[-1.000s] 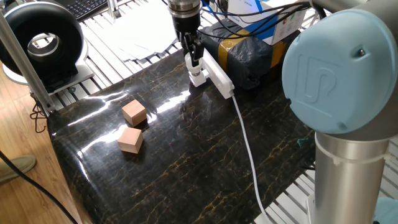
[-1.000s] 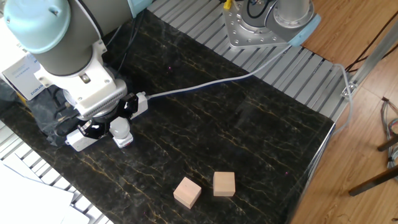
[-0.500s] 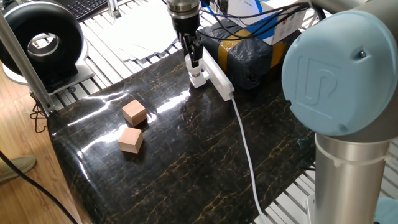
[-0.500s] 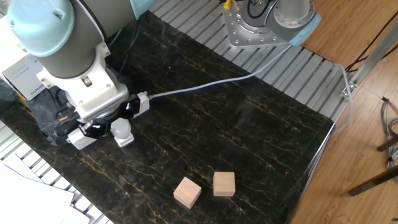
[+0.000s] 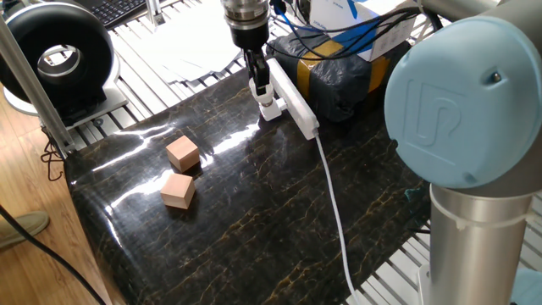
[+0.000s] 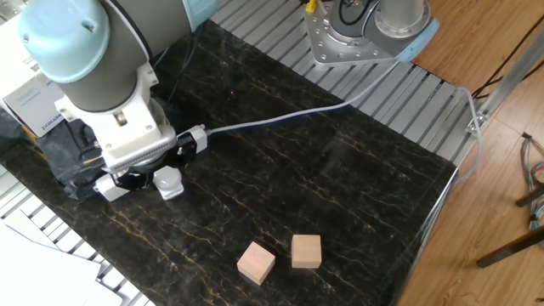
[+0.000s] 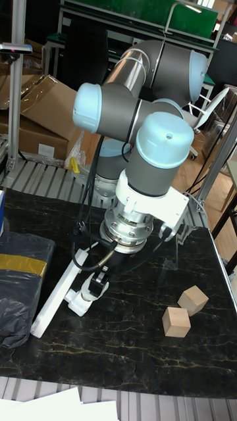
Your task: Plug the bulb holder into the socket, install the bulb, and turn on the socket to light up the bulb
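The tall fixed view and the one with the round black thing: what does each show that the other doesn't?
Only the tall fixed view shows cardboard boxes behind the arm. Only the other view shows the round black device and a keyboard. Both show the claw over the bulb, the socket, two wooden cubes and the dark wrapped box.

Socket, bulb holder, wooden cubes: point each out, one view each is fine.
socket (image 5: 290,100): one fixed view, top face of the white strip.
bulb holder (image 6: 169,184): the other fixed view, its white body beside the strip.
wooden cubes (image 7: 193,300): tall fixed view, top face of the farther cube.
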Available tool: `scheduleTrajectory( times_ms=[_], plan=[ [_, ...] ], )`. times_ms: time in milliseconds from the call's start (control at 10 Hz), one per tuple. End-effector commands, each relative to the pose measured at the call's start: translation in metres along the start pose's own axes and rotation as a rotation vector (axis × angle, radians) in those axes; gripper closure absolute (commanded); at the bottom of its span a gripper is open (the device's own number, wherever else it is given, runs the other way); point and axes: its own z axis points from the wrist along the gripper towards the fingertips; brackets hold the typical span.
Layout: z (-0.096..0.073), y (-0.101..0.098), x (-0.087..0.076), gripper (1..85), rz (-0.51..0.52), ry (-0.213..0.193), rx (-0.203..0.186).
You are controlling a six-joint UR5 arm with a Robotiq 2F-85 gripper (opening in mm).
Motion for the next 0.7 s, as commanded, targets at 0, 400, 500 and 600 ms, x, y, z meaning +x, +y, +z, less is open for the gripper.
scheduleTrajectory(
  times_ms=[0,400,500,600],
  plan=[
    [-0.0004,0.0006,-0.0066,69.0,0.094,-0.021,0.006],
    [0.008,-0.0048,-0.0163,74.3,0.264,-0.042,0.062],
    [0.0079,-0.0065,-0.0154,75.7,0.303,-0.037,0.074],
    [0.0067,-0.0067,-0.0125,75.7,0.311,-0.024,0.079]
  ],
)
